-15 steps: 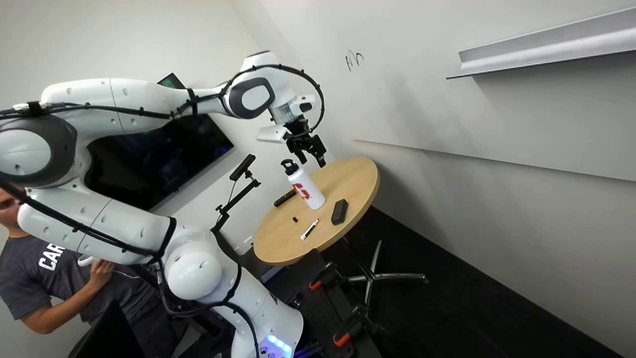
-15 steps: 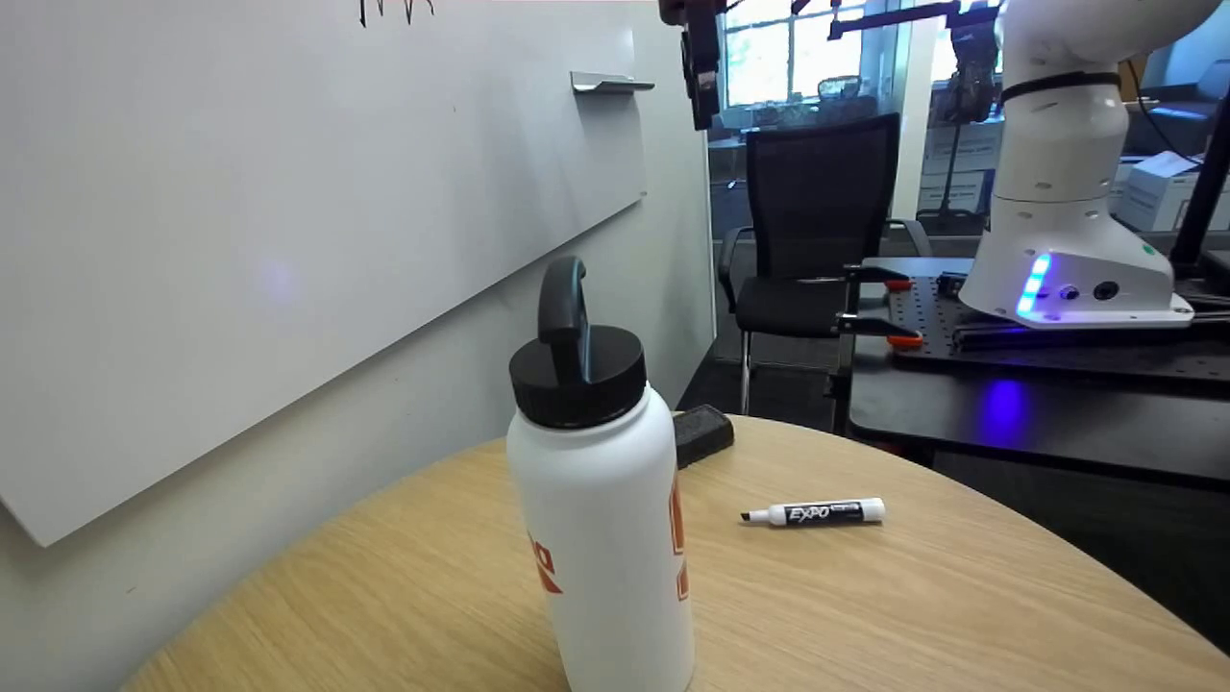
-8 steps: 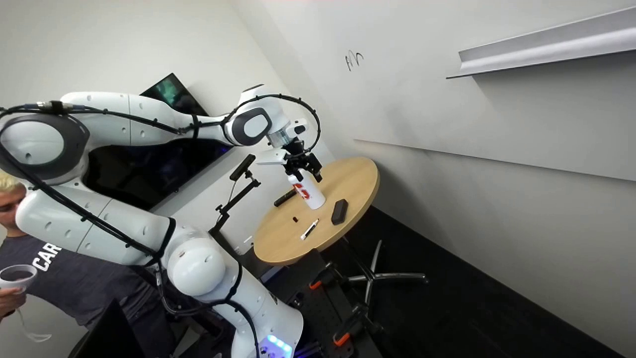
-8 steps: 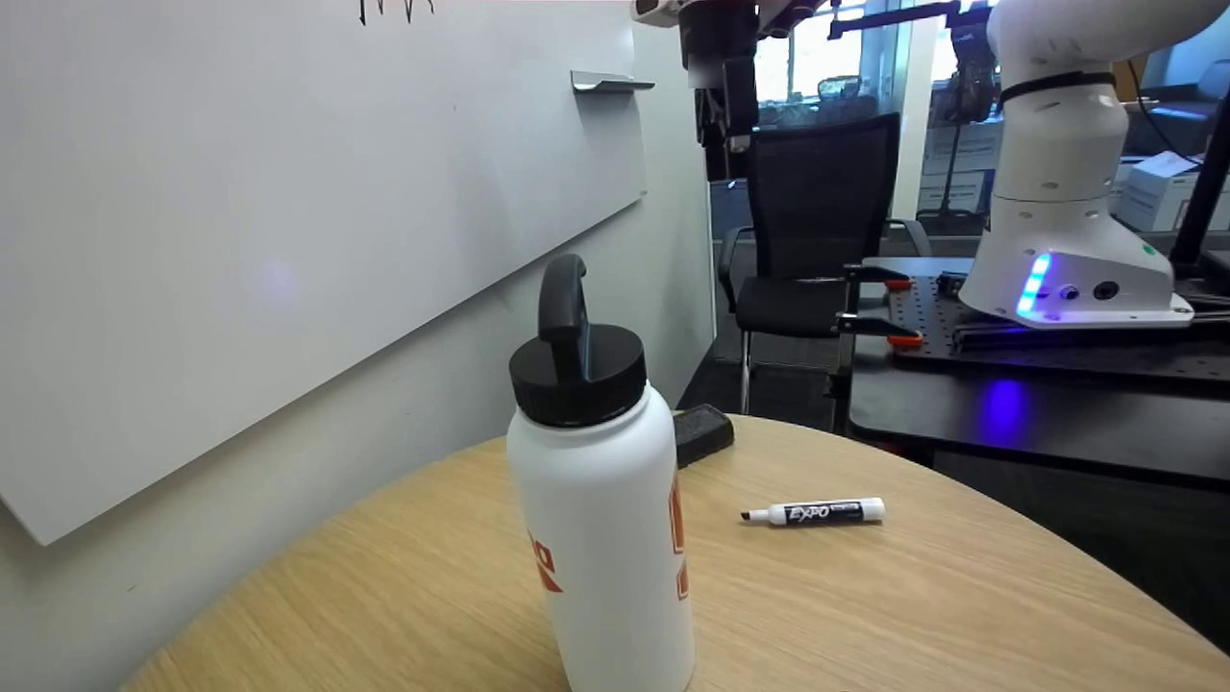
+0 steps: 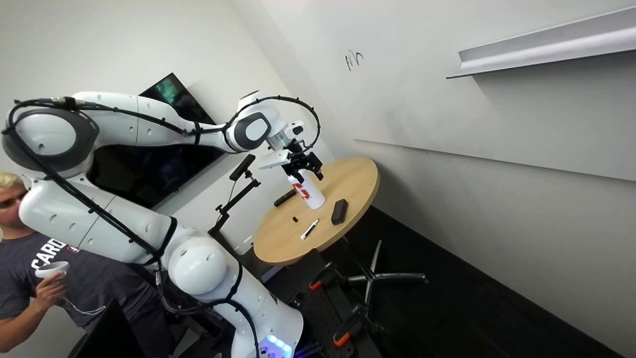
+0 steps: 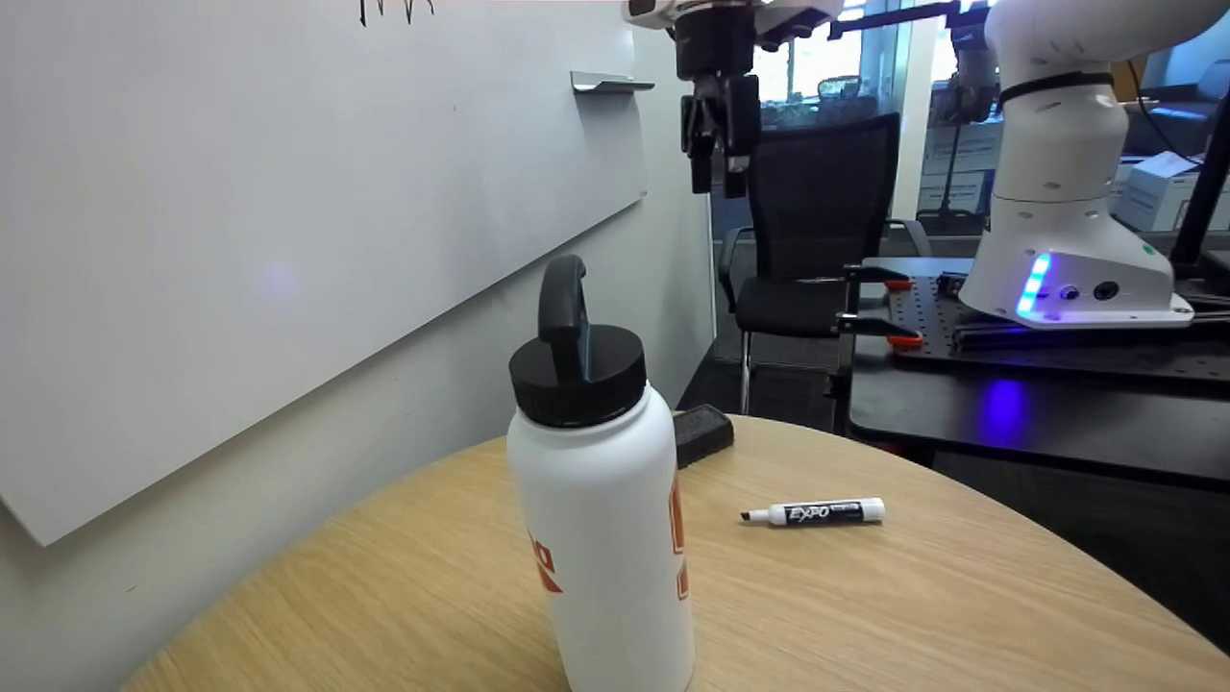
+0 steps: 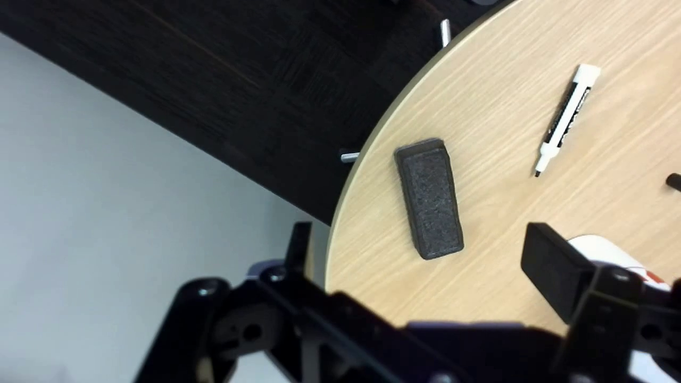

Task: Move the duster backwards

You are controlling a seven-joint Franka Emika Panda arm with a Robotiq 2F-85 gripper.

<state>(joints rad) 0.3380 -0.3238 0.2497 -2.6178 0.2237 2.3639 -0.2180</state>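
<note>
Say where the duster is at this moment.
In the wrist view, the duster lies on the round table near its left edge, left of the uncapped marker.

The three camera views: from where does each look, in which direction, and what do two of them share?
In an exterior view: near the robot's base, tilted, facing past the arm to the table; base, arm and hand show.
In an exterior view: across the table, facing past the bottle toward the base; base, hand and parts of the arm show.
Wrist view: mounted at the hand, looking down on the duster; the hand's spread fingers show below.
Both exterior views share the hand, bottle, marker, duster and whiteboard.
</note>
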